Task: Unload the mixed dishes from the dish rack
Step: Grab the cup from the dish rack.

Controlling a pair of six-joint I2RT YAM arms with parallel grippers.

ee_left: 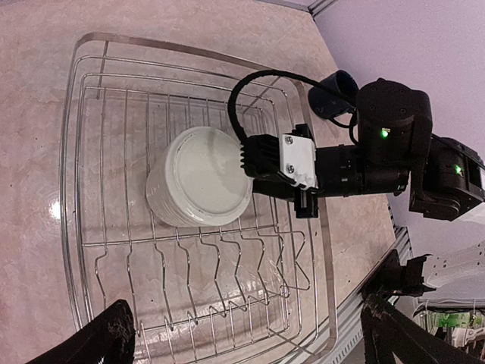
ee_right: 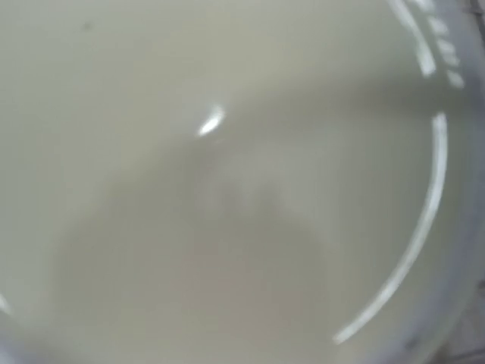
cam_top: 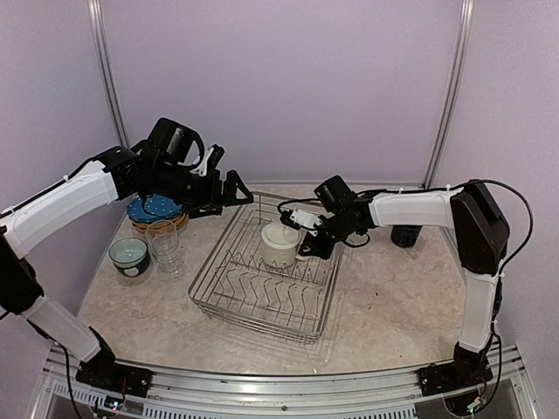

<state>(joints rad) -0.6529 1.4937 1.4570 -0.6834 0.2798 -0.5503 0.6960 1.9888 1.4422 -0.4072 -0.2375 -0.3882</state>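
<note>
The silver wire dish rack stands mid-table. One cream mug stands upside down inside it toward the back. My right gripper is at the mug's right side, its jaws drawn close together on the mug's handle. The mug's pale upturned base fills the right wrist view, blurred, and no fingers show there. My left gripper hangs open above the rack's back left corner, holding nothing. Its dark fingers show at the lower corners of its view.
Left of the rack stand a blue speckled plate on mustard plates, clear glass tumblers and a teal-and-white bowl. A dark navy mug sits right of the rack. Purple walls enclose the table.
</note>
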